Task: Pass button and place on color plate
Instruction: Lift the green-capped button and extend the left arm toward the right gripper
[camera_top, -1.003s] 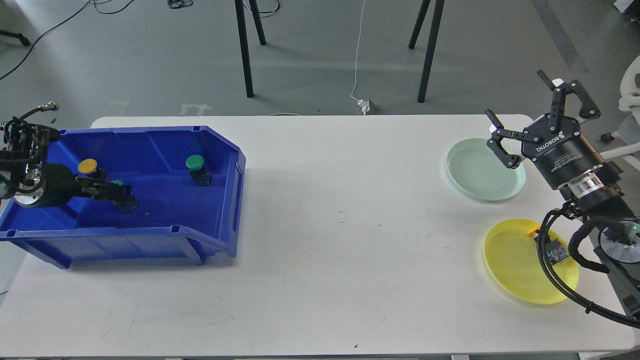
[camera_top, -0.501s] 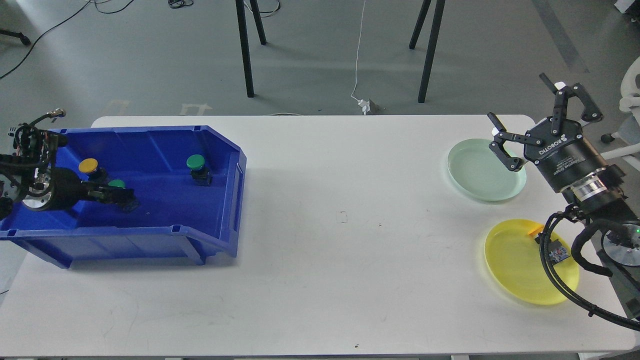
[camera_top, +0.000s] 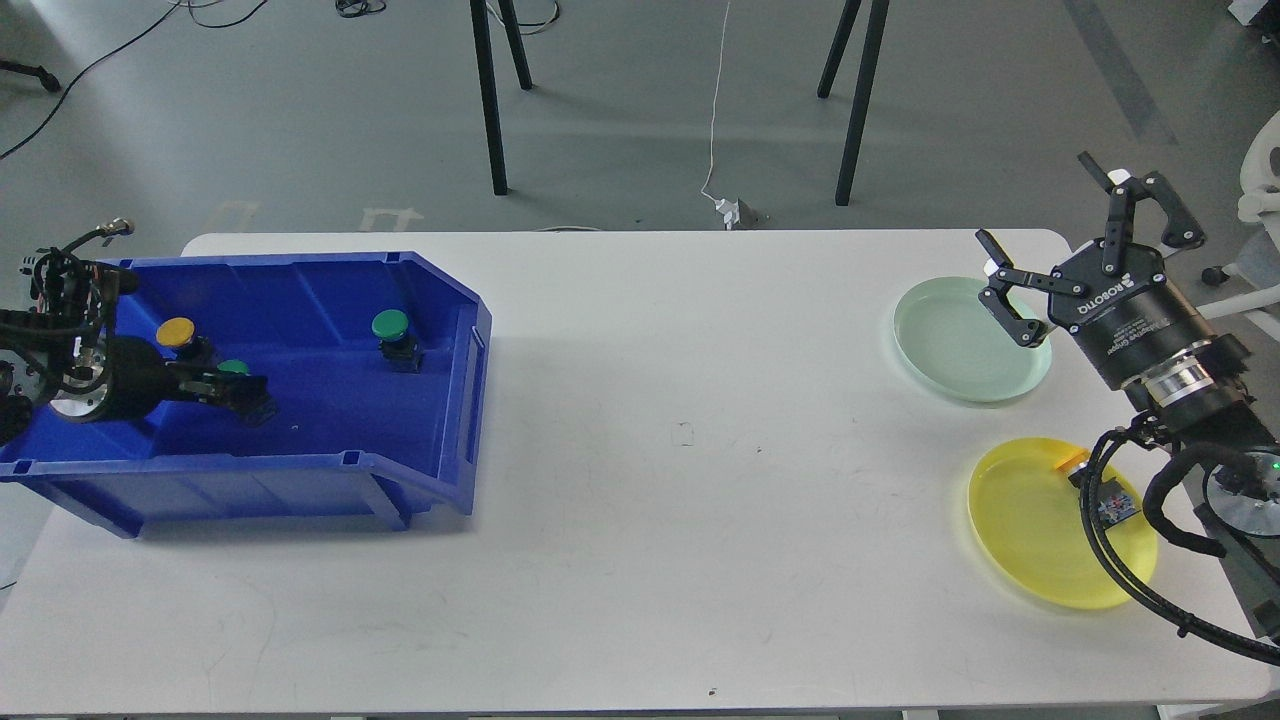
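A green button (camera_top: 233, 367) with a black body lies in the blue bin (camera_top: 440, 290) at its left side. A yellow button (camera_top: 176, 331) sits just behind it, and a second green button (camera_top: 390, 326) stands further right in the bin. My left gripper (camera_top: 238, 388) reaches into the bin, with its dark fingers right at the first green button; I cannot tell whether they hold it. My right gripper (camera_top: 1035, 200) is open and empty, raised over the right rim of the pale green plate (camera_top: 945, 345). A yellow plate (camera_top: 1030, 525) lies nearer, at the right front.
The bin's walls enclose my left gripper. The white table (camera_top: 680, 480) spreads between the bin and the plates. My right arm's cables (camera_top: 1110, 540) hang over the yellow plate's right part. Black stand legs (camera_top: 490, 100) are on the floor behind the table.
My left wrist has shifted slightly within the bin, with its fingers staying at the green button. My right gripper has drifted a little to the right and stays open.
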